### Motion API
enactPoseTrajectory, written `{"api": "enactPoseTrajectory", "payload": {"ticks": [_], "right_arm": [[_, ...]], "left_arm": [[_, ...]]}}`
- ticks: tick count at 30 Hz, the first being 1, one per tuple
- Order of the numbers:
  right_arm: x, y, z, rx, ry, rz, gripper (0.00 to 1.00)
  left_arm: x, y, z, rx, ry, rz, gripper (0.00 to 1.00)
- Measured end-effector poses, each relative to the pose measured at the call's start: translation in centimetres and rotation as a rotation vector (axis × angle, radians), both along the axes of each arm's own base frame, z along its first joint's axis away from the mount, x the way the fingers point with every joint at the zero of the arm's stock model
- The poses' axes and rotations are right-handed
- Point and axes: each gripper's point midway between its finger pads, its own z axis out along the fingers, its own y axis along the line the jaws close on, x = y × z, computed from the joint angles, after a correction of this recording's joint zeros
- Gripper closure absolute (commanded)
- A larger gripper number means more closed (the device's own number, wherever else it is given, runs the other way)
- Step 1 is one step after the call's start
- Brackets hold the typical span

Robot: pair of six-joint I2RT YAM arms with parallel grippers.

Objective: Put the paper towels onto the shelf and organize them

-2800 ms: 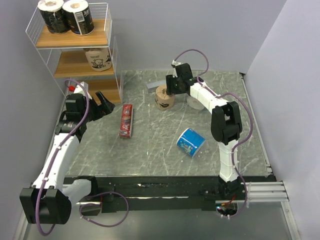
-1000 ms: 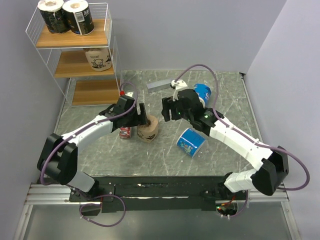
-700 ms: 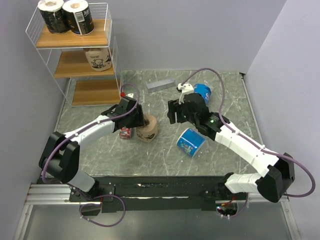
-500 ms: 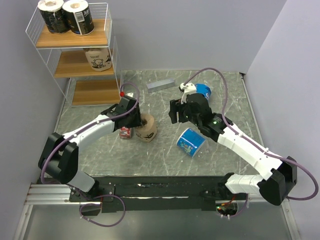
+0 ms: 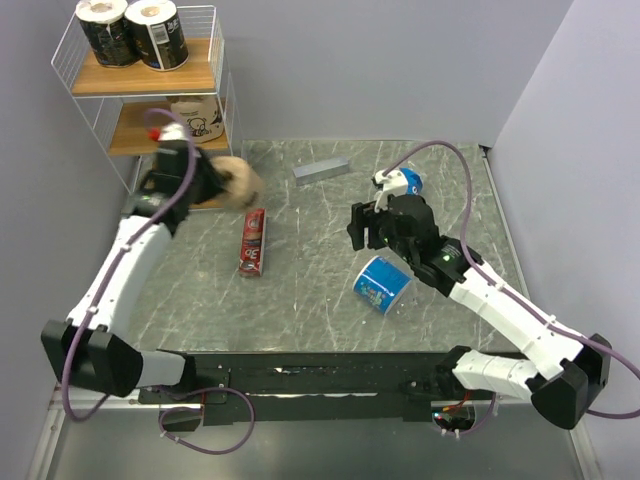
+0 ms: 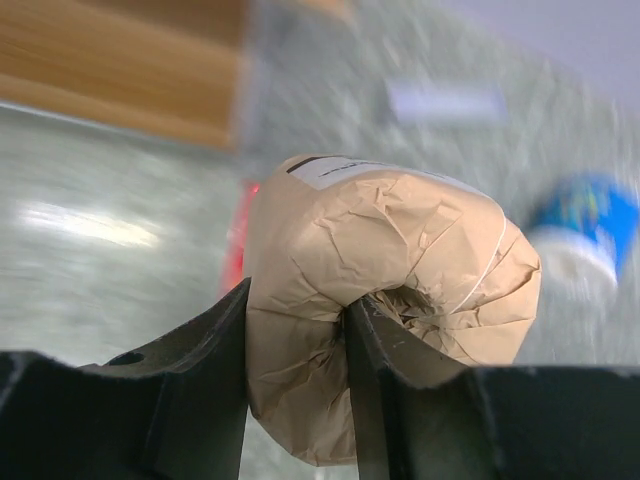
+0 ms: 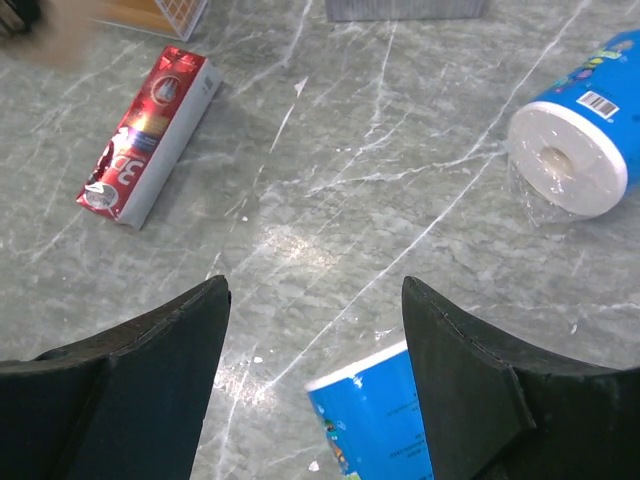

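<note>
The left claw (image 6: 298, 300) is clamped on a tan paper towel roll (image 6: 380, 300). In the left wrist view one finger (image 6: 190, 390) presses the outside of the crumpled wrapper and the other sits at the core hole, so the roll's wall is pinched between them. From above, that roll is held up off the counter (image 5: 310, 310), just beside the right edge of the white wire shelf (image 5: 225, 95) at the far left, and it rests on none of the boards; the picture is blurred there. On the shelf's top board two black rolls (image 5: 103, 30) stand side by side, and on the middle board stands a tan roll with a cartoon print (image 5: 197, 118). The bottom board carries no roll that can be seen. The right claw (image 7: 315, 300) hangs over the middle of the counter with its fingers well apart and nothing between them. Just near of it a blue-and-white roll (image 5: 381, 284) lies on its side. A second blue-and-white roll (image 7: 570, 150) lies further off to the right, its white end and core facing the right wrist camera. A flat red box (image 5: 253, 242) lies on the counter left of centre, and a grey bar (image 5: 321, 170) lies towards the far edge.
</note>
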Motion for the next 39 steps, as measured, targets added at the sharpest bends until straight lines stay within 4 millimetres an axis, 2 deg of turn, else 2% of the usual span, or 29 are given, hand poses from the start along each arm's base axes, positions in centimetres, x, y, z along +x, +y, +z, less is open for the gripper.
{"api": "enactPoseTrajectory", "payload": {"ticks": [1, 3, 5, 9, 13, 17, 21, 25, 31, 39], "right_arm": [[-0.2, -0.2, 0.2, 0.005, -0.007, 0.0, 0.23], [-0.4, -0.4, 0.5, 0.011, -0.015, -0.001, 0.23], [-0.4, -0.4, 0.8, 0.015, -0.023, 0.0, 0.23], [-0.4, -0.4, 0.7, 0.015, -0.019, 0.003, 0.23], [-0.5, -0.3, 0.7, 0.017, -0.019, 0.01, 0.23], [-0.7, -0.5, 0.9, 0.015, -0.022, 0.011, 0.23], [-1.1, -0.8, 1.7, 0.024, -0.044, 0.014, 0.23], [-1.2, -1.0, 2.2, 0.026, -0.057, 0.016, 0.23], [-1.3, -1.0, 2.2, 0.025, -0.059, 0.02, 0.23], [-1.5, -1.0, 2.6, 0.031, -0.066, 0.027, 0.23]], "left_arm": [[0.5, 2.9, 0.8, 0.003, -0.018, 0.071, 0.58], [0.6, 7.0, 2.1, 0.019, -0.043, 0.168, 0.59], [0.4, 10.1, 2.7, 0.036, -0.054, 0.242, 0.59], [0.1, 15.1, 4.0, 0.051, -0.061, 0.359, 0.59], [0.4, 18.6, 5.9, 0.054, -0.089, 0.443, 0.59], [1.2, 20.4, 8.0, 0.053, -0.131, 0.484, 0.59], [2.2, 21.6, 9.0, 0.049, -0.15, 0.503, 0.59], [3.5, 22.5, 8.9, 0.038, -0.145, 0.514, 0.61], [5.1, 23.3, 7.4, 0.018, -0.113, 0.518, 0.59], [6.2, 23.4, 9.1, 0.004, -0.164, 0.502, 0.59]]}}
